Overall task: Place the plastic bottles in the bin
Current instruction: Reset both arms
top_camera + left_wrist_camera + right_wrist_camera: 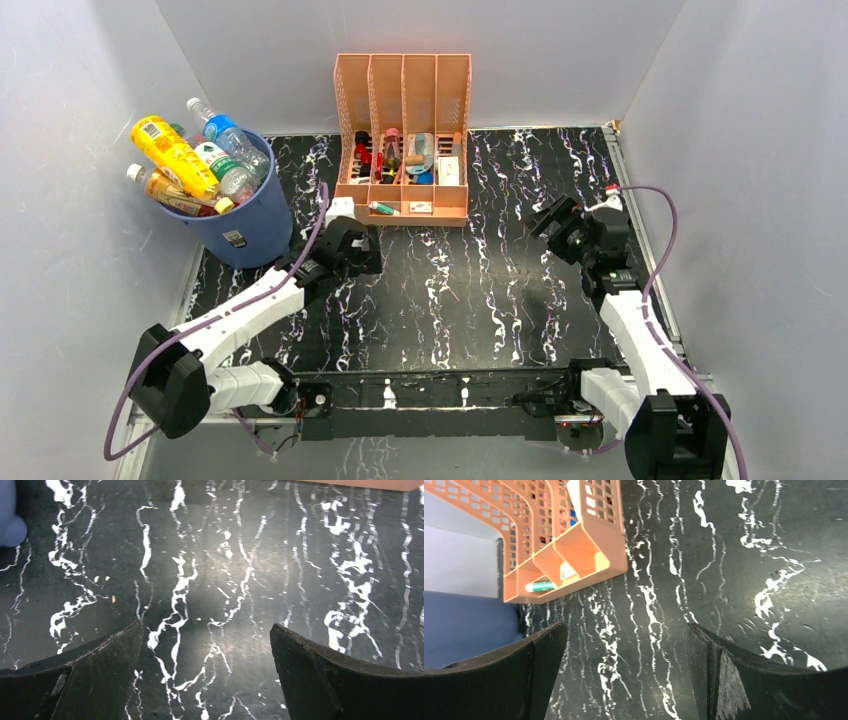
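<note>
We worry that the bottles (195, 160), heaped in the bin (258, 222) with several jutting above its rim, could spill if the bin gets knocked. The left gripper (206, 626), jaws wide and empty, hangs just right of the bin, and a careless swing would do it. A yellow bottle lies highest, with clear ones bearing blue and green labels beside it. We see none outside the bin, so we judge the task done. The right gripper (626, 625), likewise agape and empty, sits well right of the bin.
</note>
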Controlling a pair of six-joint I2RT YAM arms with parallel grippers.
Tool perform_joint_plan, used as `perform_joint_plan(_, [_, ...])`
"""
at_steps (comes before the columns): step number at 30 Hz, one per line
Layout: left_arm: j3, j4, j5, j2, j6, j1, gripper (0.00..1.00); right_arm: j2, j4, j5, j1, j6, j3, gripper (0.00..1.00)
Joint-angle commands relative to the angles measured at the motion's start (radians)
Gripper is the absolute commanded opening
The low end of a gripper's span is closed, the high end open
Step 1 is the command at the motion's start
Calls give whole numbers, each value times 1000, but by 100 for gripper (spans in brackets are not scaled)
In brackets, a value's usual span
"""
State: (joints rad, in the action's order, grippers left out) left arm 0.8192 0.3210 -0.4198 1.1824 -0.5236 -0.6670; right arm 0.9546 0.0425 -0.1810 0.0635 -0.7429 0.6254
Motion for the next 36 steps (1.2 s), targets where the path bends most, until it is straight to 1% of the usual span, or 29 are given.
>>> perform_joint_plan(1, [-51, -88, -73, -45, 8, 35, 98, -69, -123, 88, -1, 57, -71, 98])
perform_joint_plan(6, [-79, -141, -103, -57, 42, 103, 98, -84, -185, 125, -1, 57, -132, 98])
perform_joint_plan(10, [-109, -144, -246, -38, 40, 120, 98, -50, -201, 103, -1, 57, -129, 98])
perform_joint_plan(13, [-148, -168, -285, -66, 47, 144, 98, -4, -180, 81, -1, 57, -96, 98])
perform_joint_plan(14, [-158, -178, -256, -79, 60, 167, 98, 11, -186, 101, -1, 57, -93, 98])
perform_joint_plan(16, [-179, -198, -153, -105, 77, 233, 98, 36, -187, 139, -2, 57, -89, 98])
perform_joint_plan(17, [-195, -225, -105, -118, 85, 274, 98, 49, -189, 141, -1, 400, -89, 98])
perform_joint_plan(18, [-211, -254, -58, -125, 94, 309, 98, 60, -190, 143, -1, 310, -85, 98])
perform_joint_plan(19, [-224, -277, -28, -128, 101, 338, 98, 70, -190, 143, -1, 297, -84, 98])
perform_joint_plan(21, [-239, -313, -36, -112, 123, 365, 98, 73, -209, 138, -1, 296, -95, 98])
perform_joint_plan(24, [-251, -360, -91, -74, 171, 372, 98, 67, -242, 140, -1, 298, -113, 98])
perform_joint_plan(27, [-280, -440, -99, -67, 224, 380, 98, 61, -284, 148, -1, 295, -129, 98])
perform_joint_plan(30, [-312, -513, -86, -78, 268, 385, 98, 64, -291, 163, -2, 281, -127, 98])
perform_joint_plan(36, [-326, -504, -24, -105, 281, 386, 98, 62, -273, 212, 0, 282, -124, 98])
